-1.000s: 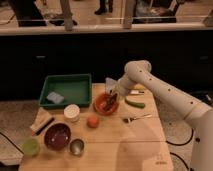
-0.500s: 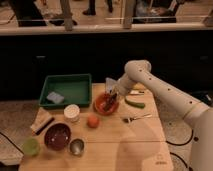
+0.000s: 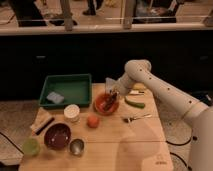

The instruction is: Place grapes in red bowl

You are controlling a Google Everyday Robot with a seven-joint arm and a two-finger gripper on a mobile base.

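Observation:
The red bowl (image 3: 101,106) sits on the wooden table (image 3: 140,145) right of the green tray. My gripper (image 3: 112,96) hangs over the bowl's right side, reaching down from the white arm (image 3: 150,82) that comes in from the right. The small dark shape over the bowl is the gripper's own fingers. I cannot tell whether the gripper still touches the grapes.
A green tray (image 3: 75,82) holding a blue sponge (image 3: 54,97) stands at the back left. A white cup (image 3: 72,112), an orange fruit (image 3: 92,121), a maroon bowl (image 3: 57,136), a metal cup (image 3: 76,146) and a green cup (image 3: 31,146) lie in front. A green vegetable (image 3: 134,103) and a fork (image 3: 137,118) lie to the right.

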